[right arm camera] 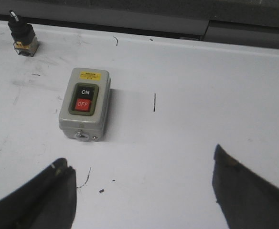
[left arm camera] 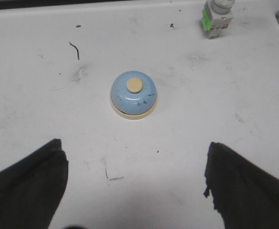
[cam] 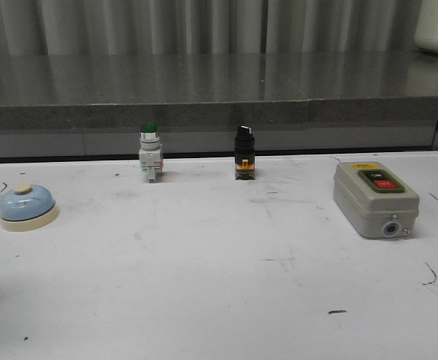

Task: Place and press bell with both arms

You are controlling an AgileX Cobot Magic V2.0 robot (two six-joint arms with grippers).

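Here the bell point(left arm camera: 134, 94) is seen on the tabletop point(left arm camera: 177, 157); both the left gripper point(left arm camera: 134, 186) and right gripper point(right arm camera: 144, 191) are spread wide, with nothing held.

The bell point(cam: 28, 207) stands alone at the table's point(cam: 219, 300) left, bare surface all round; green-capped pushbutton point(cam: 150, 153) and black selector switch point(cam: 244, 153) line the far edge; grey switch box point(cam: 375, 199) blocks the right.

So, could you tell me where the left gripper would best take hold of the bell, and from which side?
Probably from straight above, with the fingers closing across the cream base of the bell. The dome is smooth and rounded, so pads could slip there, and the knob is the button. The bell stands upright and free, and the left gripper is open wider than it.
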